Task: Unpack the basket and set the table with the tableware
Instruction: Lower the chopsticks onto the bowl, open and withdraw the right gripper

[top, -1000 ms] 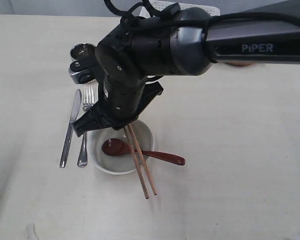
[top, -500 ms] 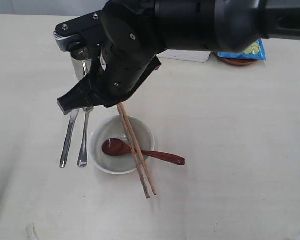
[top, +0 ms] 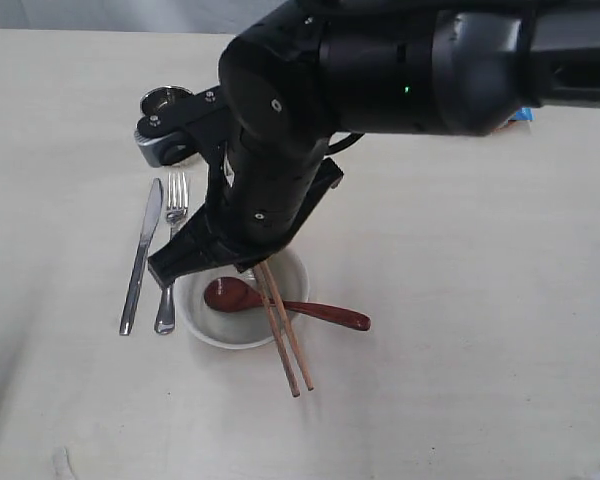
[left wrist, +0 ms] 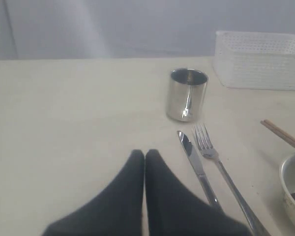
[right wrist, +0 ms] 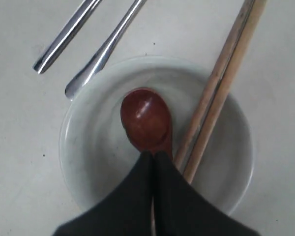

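Note:
An off-white bowl (top: pixel 205 318) (right wrist: pixel 76 147) sits on the table (top: pixel 480 350), holding a red-brown wooden spoon (top: pixel 325 314) (right wrist: pixel 146 118). Wooden chopsticks (top: pixel 292 362) (right wrist: pixel 221 88) lie across the bowl's rim. A steel knife (top: pixel 140 255) (left wrist: pixel 196 164) and fork (top: pixel 172 205) (left wrist: pixel 221 167) lie beside the bowl, and a steel cup (top: pixel 165 100) (left wrist: pixel 188 93) stands beyond them. The white basket (left wrist: pixel 260 59) shows only in the left wrist view. My right gripper (right wrist: pixel 154 155) hovers shut over the spoon's bowl end, with nothing between its fingers. My left gripper (left wrist: pixel 145 153) is shut and empty above bare table, well away from the knife.
My right arm (top: pixel 380 70) spans the upper middle of the exterior view and hides the basket there. A corner of a blue packet (top: pixel 523 113) peeks out behind it. Bare tabletop shows to the right of the bowl and along the front.
My right arm lifted away from the bowl half a second ago and has come back down low over it. The bowl, spoon, chopsticks, knife and fork have not moved.

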`<state>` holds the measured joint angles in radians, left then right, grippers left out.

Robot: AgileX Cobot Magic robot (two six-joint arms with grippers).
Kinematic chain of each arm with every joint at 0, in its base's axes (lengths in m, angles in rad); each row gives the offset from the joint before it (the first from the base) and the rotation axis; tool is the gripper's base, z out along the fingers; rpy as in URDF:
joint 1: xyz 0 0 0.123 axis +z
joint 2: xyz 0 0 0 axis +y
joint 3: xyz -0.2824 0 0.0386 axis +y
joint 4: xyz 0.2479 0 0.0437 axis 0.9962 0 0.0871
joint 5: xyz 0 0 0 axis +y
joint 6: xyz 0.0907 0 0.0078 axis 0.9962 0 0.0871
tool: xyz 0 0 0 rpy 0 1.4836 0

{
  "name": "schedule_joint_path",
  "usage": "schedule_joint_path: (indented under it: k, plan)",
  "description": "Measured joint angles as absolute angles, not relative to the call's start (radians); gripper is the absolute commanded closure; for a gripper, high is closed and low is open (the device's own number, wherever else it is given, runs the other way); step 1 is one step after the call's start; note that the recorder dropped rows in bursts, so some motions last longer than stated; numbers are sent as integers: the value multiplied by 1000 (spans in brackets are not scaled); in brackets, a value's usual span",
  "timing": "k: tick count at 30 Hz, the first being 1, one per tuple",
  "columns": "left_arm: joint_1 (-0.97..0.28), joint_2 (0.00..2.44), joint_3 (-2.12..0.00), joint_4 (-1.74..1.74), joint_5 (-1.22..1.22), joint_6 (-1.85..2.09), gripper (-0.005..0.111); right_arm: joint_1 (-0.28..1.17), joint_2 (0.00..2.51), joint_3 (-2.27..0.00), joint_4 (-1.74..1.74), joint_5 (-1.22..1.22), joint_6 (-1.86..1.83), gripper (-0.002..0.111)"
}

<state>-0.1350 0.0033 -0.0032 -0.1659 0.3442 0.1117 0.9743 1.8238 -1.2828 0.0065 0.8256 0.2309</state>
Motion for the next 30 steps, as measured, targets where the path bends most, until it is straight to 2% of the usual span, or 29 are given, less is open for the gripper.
schedule_joint_path:
  k: [8,30]
  plan:
    - [-135,3,-3,-166,344,112,107,1040,1824,-1218,25,771,211,109]
    - [-135,3,-3,-166,344,112,107,1040,1858,-1207,-18,789,211,109]
